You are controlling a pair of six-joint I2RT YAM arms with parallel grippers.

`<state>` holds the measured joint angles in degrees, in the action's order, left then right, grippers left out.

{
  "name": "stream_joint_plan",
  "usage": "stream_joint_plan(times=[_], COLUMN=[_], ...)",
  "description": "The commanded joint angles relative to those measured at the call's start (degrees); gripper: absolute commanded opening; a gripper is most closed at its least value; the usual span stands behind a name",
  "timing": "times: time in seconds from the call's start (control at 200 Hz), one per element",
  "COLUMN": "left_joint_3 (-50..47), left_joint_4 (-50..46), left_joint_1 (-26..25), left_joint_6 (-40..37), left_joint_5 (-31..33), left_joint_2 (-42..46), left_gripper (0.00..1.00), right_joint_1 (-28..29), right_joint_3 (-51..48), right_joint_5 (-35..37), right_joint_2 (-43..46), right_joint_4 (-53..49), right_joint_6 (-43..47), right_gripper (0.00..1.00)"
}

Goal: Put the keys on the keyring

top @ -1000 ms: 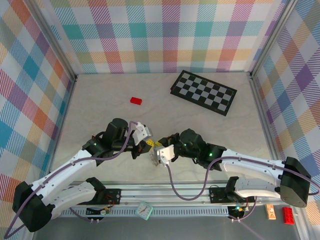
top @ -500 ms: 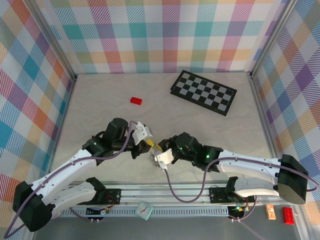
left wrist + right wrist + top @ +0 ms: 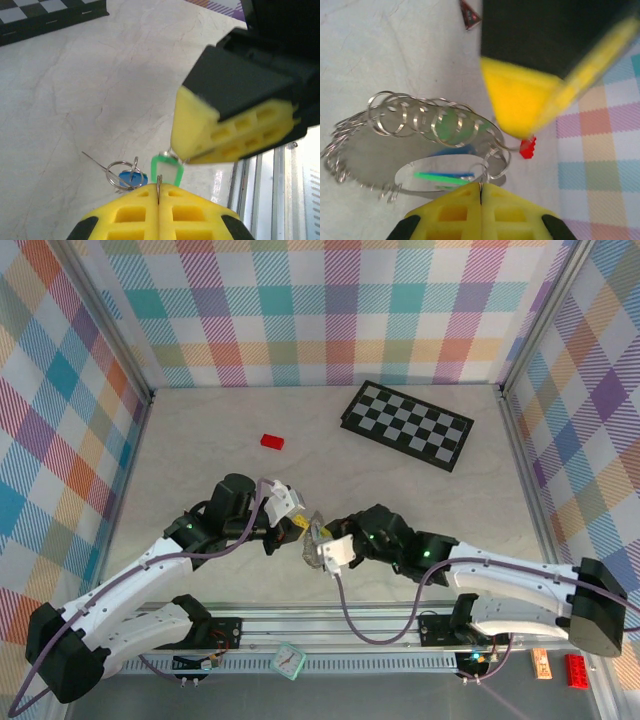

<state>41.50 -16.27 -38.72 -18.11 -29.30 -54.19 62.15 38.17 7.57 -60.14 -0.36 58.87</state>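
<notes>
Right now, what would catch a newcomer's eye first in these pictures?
The left gripper and right gripper meet nose to nose at the near middle of the table, both shut, with the silvery keyring bunched between them. A mint-green key sits at the left gripper's tips, a blue key beside it.

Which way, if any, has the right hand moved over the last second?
Yes, slightly: the right hand has shifted toward the side wall on the right.
</notes>
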Motion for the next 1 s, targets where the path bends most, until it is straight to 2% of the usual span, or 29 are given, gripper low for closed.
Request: stream_joint_plan(times=[0.0,0.205,0.375,0.585,0.995], left_joint_3=[-1.91,-4.8,-6.17,-6.25,-5.21], left_joint_4=[5.49,8.07,8.77,8.93,6.49], left_joint_1=[-0.38,-0.89,-1.33,-1.45,-1.57], left_joint_6=[-3.75,-11.6,-19.25,-24.41,-24.29], left_joint_5=[-0.23,-1.96,-2.74,-4.18,-5.78], left_joint_2=[3.58,6.83,8.84,8.59,6.47], left_gripper=[0.0,0.0,0.0,0.0,0.0], right_joint_1=[-2.28,-7.04,-8.58,-8.56,-8.5], right_joint_3=[2.93,4.08,6.47,6.77,7.67], right_joint_5=[-8.36,-19.82,-26.72,-27.32,-27.53], right_joint_2=[1.9,2.75,1.75,0.95,-1.95], right_joint_4=[-5.5,-7.11,-9.0,-6.82,-5.07], right_joint_6=[-13.28,-21.29,-21.82,-20.75,-18.27], right_gripper=[0.0,0.0,0.0,0.0,0.0])
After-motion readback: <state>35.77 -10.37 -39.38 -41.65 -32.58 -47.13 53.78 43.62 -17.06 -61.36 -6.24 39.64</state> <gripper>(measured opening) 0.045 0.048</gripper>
